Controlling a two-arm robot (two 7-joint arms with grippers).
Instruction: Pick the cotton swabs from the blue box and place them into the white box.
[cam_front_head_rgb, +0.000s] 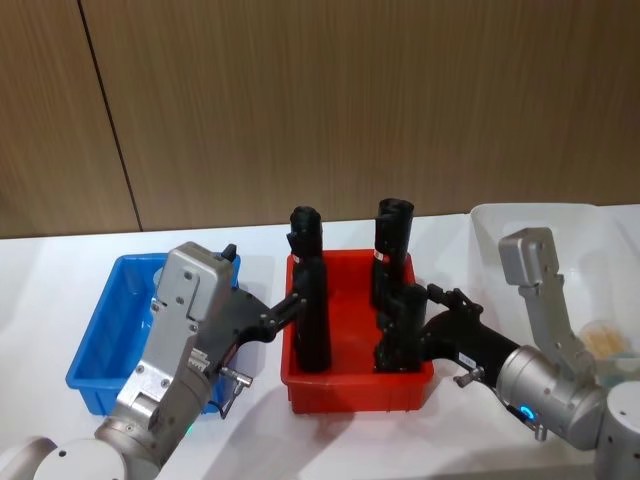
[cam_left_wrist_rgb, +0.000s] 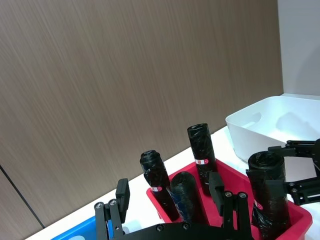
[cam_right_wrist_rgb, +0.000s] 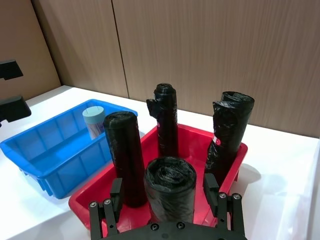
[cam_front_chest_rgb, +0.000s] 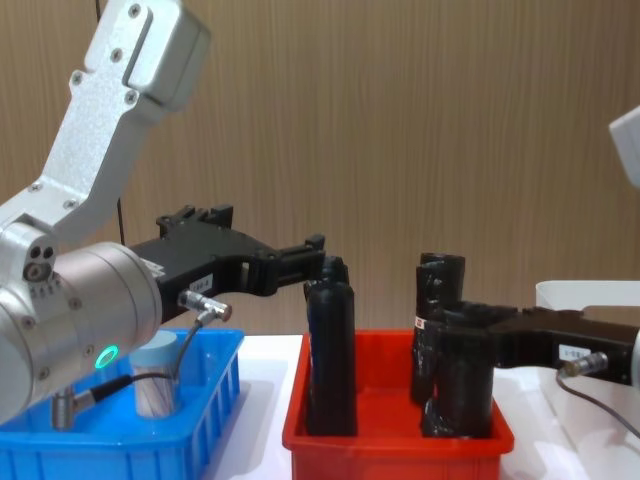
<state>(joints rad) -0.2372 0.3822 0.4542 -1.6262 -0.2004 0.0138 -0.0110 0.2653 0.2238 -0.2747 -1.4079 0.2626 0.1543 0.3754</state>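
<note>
Swabs (cam_right_wrist_rgb: 93, 120) are sitting in the blue box (cam_right_wrist_rgb: 55, 150); both claws (cam_front_head_rgb: 300, 300) (cam_front_head_rgb: 405, 325), fingers apart, are straddling black rolls (cam_right_wrist_rgb: 129, 157) in the red bin (cam_front_head_rgb: 355, 385).

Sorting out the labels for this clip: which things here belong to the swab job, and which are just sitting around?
Part of the job:
swab tub
blue box
white box

Just there:
red bin
black rolls
</note>
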